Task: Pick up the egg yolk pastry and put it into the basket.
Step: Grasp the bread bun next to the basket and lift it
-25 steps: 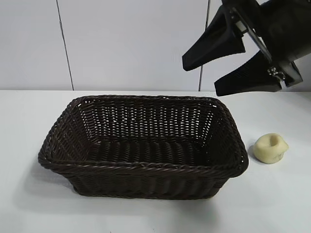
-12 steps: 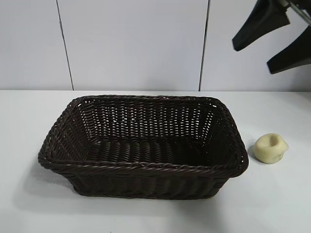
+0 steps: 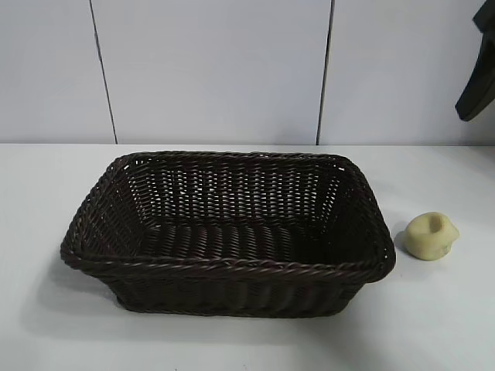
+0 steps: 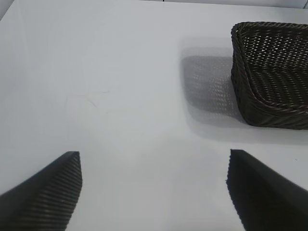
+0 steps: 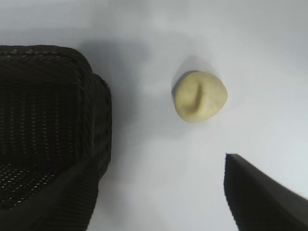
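The egg yolk pastry (image 3: 431,236), a small pale yellow lump with a dimple, lies on the white table just right of the basket (image 3: 232,267). The dark brown wicker basket has nothing in it. Of my right gripper only one black finger (image 3: 479,86) shows in the exterior view, high at the right edge. In the right wrist view my right gripper (image 5: 161,166) is open and holds nothing, high above the table. The pastry (image 5: 199,96) lies beyond its tips, beside the basket's rim (image 5: 103,106). My left gripper (image 4: 154,159) is open over bare table, apart from the basket (image 4: 245,82).
A white panelled wall (image 3: 209,69) with two dark vertical seams stands behind the table. The white tabletop (image 3: 46,201) runs around the basket on all sides.
My right gripper has moved right, from above the basket's right end to almost out of the exterior view. The basket and the pastry have not moved.
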### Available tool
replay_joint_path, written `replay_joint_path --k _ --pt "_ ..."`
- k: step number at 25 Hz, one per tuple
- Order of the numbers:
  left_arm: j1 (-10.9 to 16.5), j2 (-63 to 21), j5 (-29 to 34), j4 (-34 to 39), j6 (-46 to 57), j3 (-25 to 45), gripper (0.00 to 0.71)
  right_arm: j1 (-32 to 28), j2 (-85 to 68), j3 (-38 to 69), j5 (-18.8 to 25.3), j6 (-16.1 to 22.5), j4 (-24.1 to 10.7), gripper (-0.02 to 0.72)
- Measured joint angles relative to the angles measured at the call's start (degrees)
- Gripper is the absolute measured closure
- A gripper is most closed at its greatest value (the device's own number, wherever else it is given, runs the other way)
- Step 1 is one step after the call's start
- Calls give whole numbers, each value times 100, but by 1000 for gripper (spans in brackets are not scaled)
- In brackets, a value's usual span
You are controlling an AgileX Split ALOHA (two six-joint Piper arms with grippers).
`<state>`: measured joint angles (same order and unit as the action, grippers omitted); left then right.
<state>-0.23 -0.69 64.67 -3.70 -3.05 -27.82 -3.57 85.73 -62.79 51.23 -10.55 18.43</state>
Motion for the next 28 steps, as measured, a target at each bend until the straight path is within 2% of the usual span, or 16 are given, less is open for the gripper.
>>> replay_joint_path --k 14,19,25,28 --pt "0 0 0 0 0 0 114 -6 1876 -24 -1165 203 22 175" --pt "0 0 0 0 0 0 114 -6 2327 -25 -1522 280 198 195" --pt "0 0 0 0 0 0 114 -6 2424 -25 -1709 285 235 363" --pt "0 0 0 0 0 0 114 -6 2424 -25 -1751 285 235 536"
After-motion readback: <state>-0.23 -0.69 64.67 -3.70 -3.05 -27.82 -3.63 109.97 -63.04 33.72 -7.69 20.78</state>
